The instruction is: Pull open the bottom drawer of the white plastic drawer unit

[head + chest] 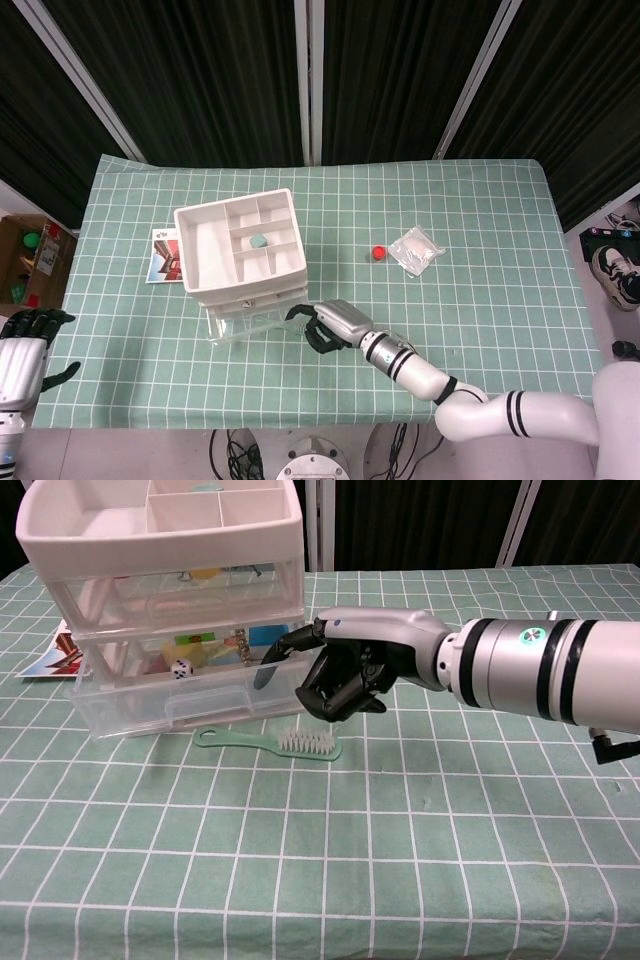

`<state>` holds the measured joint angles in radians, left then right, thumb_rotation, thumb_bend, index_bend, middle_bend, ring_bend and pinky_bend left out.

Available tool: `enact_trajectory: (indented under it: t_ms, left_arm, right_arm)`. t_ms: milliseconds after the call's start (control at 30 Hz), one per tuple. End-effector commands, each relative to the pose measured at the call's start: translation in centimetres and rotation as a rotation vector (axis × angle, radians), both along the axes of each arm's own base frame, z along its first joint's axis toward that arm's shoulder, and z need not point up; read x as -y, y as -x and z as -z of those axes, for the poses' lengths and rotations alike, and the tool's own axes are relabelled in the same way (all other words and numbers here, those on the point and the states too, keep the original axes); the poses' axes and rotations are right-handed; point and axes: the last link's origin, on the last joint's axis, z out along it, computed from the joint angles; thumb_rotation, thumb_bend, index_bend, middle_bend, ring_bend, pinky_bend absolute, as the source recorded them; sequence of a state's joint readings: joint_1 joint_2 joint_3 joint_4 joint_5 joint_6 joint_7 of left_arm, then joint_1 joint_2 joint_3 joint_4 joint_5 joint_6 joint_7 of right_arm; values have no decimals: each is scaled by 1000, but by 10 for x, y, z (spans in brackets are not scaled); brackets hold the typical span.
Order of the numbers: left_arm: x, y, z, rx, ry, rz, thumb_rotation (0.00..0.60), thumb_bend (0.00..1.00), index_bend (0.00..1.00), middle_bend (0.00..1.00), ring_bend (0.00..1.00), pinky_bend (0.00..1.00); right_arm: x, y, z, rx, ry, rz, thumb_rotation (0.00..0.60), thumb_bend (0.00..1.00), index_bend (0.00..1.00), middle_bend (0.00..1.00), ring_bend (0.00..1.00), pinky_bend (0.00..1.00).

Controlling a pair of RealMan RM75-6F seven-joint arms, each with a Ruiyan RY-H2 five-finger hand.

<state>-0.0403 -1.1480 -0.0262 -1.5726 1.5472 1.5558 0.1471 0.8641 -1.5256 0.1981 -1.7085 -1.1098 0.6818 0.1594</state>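
Bottom drawer carries no readable label.

Checked tablecloth (green) carries drawer unit, brush, cap.

Right hand — black fingers under a glossy silver shell; its white forearm carries black bands and a small green sticker.

Left hand — black fingers, white forearm.

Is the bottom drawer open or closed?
Partly open. The bottom drawer sticks out past the drawers above, and the right robot hand has a finger hooked over its front edge.
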Motion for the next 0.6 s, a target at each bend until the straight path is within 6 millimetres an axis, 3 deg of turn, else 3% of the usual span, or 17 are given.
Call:
enact_trajectory:
  t_ms: [33, 600]
  left_arm:
    - [0, 0, 0, 1, -1, 1, 600, 58, 299, 267, 210, 204]
    - [1, 0, 0, 0, -3, 0, 600, 58, 299, 267, 210, 204]
  right_arm:
    - [-9, 8, -6, 0, -22, 5, 600, 569, 311, 766, 819, 845]
    - [-37, 24, -21, -12, -55, -31, 600, 568, 311, 768, 819, 847]
